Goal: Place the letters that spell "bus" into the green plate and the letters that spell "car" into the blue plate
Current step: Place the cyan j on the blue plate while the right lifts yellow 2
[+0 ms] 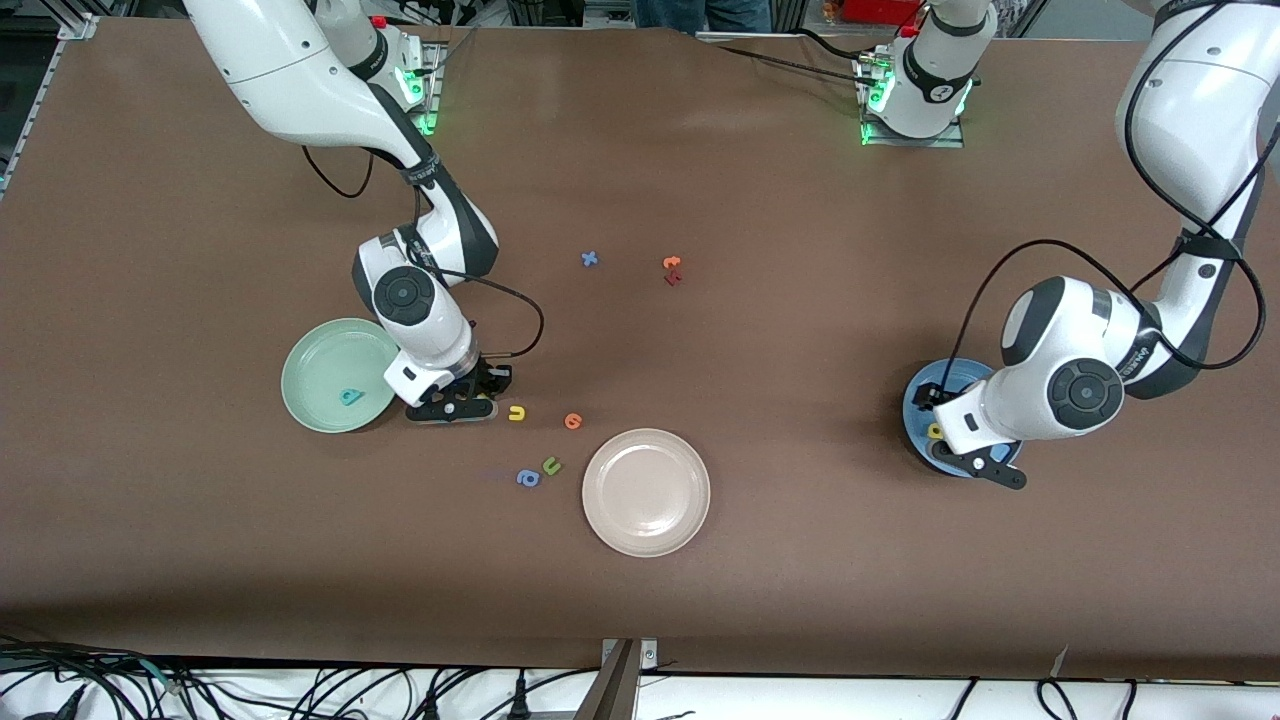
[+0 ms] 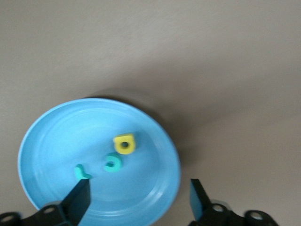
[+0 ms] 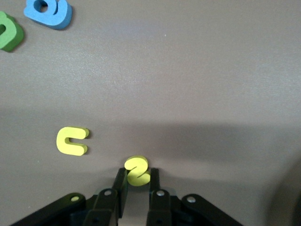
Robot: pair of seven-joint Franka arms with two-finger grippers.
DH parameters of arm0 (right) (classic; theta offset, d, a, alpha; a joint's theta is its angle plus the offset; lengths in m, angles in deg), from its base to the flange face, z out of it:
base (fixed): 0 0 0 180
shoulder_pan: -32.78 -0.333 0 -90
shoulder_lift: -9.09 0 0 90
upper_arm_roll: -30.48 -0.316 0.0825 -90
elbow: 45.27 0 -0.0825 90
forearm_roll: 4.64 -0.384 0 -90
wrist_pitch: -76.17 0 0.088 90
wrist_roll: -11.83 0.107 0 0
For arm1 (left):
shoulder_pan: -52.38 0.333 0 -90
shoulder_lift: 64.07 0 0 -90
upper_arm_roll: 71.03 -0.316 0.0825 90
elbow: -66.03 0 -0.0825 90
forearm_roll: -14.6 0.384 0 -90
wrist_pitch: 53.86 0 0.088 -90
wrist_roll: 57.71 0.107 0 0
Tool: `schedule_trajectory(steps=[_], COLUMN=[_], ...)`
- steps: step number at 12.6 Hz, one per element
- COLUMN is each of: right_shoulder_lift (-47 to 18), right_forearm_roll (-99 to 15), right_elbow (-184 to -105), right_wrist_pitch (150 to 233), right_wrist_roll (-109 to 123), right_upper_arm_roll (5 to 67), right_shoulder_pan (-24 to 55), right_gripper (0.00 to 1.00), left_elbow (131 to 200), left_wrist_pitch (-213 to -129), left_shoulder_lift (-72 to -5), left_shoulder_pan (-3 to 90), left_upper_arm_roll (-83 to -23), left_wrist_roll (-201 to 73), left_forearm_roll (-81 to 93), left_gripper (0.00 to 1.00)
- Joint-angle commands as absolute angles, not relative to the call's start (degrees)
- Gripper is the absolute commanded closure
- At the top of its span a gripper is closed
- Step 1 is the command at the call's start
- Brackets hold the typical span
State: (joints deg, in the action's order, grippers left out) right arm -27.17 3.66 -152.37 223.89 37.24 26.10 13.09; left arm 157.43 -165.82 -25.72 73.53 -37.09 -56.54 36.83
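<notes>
- Beside the green plate (image 1: 338,375), the yellow s (image 3: 138,170) is pinched between the closed fingers of the right gripper (image 1: 455,405), low at the table.
- A teal b (image 1: 350,397) is seen in that plate; the yellow u (image 1: 517,413) lies just beside the gripper.
- Over the blue plate (image 2: 56,136), the left gripper (image 2: 138,200) is held with jaws wide; the yellow a (image 2: 124,143), teal c (image 2: 112,162) and teal r (image 2: 81,172) lie inside.

Yellow u (image 1: 517,413) sits just beside the right claw (image 1: 462,407) (orange letter (image 1: 572,421) near).
</notes>
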Motion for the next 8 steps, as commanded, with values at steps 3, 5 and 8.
schedule_trajectory(steps=[3, 5, 8], right_shoulder_lift=[-26.25, -24.06, -19.84], right_forearm_roll=[3.09, 2.83, 2.74], right_elbow=[-152.59, -152.24, -152.06], right_wrist_pitch=[223.74, 220.52, 213.92], right_wrist_roll=[35.75, 31.11, 20.66], right_upper_arm_roll=[26.00, 26.44, 27.49], right_shoulder_pan=[13.44, 14.58, 17.92], right_gripper=[0.91, 0.93, 0.93], left_elbow=[156.39, 149.31, 141.00], left_wrist_pitch=[-154.00, -145.49, -137.70], left_shoulder_lift=[-38.82, -39.81, -42.68], left_shoulder_pan=[73.22, 73.22, 69.54], left_upper_arm_roll=[-34.12, -32.11, -33.84], left_wrist_roll=[-62.26, -63.07, -62.98], left_forearm_roll=[31.39, 30.78, 30.51], left_gripper=[0.00, 0.00, 0.00])
